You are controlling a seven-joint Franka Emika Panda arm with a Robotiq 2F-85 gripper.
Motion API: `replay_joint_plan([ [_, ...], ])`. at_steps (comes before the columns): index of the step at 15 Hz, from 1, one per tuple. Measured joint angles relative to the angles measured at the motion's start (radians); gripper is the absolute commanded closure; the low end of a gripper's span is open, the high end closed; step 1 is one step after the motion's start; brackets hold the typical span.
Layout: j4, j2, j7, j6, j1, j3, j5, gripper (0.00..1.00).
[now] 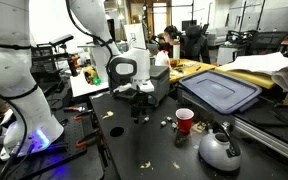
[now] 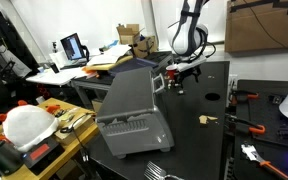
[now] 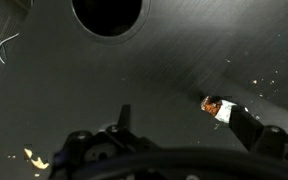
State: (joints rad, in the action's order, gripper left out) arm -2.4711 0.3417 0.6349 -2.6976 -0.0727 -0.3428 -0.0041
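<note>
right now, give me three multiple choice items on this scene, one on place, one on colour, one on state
1. Where is the cup?
A on a shelf
B on the table by the kettle
C on the floor

2. Cup colour?
A blue
B red
C green

3. The claw is:
A open, empty
B shut on the cup
C shut on the kettle

Key: 1 B, it stands on the dark top near the kettle; 2 B, it shows red; 3 A, the wrist view shows the fingers apart, nothing between.
</note>
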Motion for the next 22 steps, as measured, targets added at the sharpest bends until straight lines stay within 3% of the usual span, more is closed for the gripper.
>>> replay_joint_plan([
  [11, 0.024, 0.02, -0.027, 0.049, -0.003, 0.028, -0.176, 0.0],
  [17, 0.073, 0.026, -0.178, 0.159, 0.004, 0.079, -0.181, 0.0],
  [22, 0.149, 0.029, -0.363, 0.283, 0.057, 0.137, -0.168, 0.0],
])
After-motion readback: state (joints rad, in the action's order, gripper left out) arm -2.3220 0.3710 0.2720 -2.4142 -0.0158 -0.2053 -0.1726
